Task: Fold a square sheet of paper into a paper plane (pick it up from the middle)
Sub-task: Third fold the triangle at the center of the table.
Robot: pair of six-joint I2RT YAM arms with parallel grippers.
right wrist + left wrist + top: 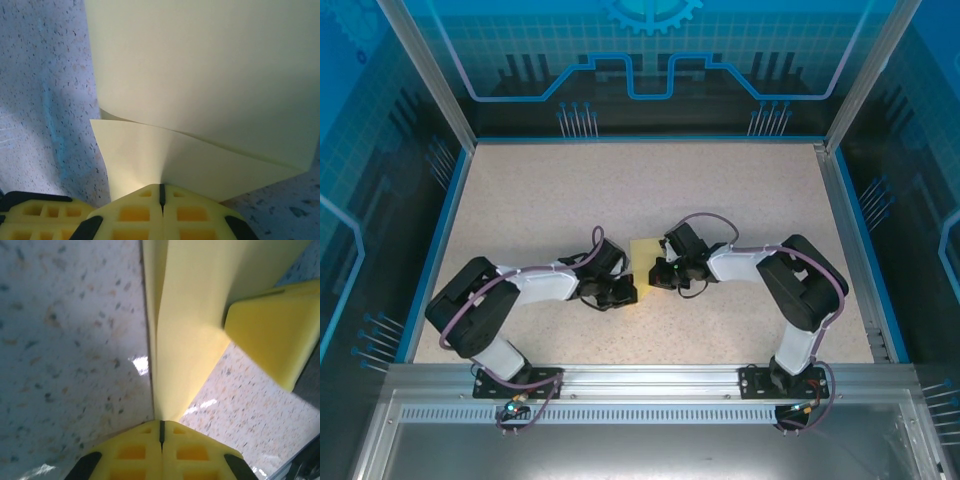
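Note:
The square sheet of paper [645,249] is pale yellow and sits at the middle of the table, pinched between both grippers. My left gripper [629,292] comes at it from the left and is shut on its near edge. In the left wrist view the sheet [190,315] rises from the closed jaws of that gripper [161,423] as a folded strip. My right gripper [657,272] comes in from the right. In the right wrist view, that gripper [161,188] is shut on a folded corner flap of the sheet [200,65]. The two heads nearly touch.
The speckled beige table [720,190] is bounded by blue side rails [438,240] and glass walls. A metal rail [650,378] with both arm bases runs along the near edge. The right gripper's yellow finger [272,335] stands close to the sheet in the left wrist view.

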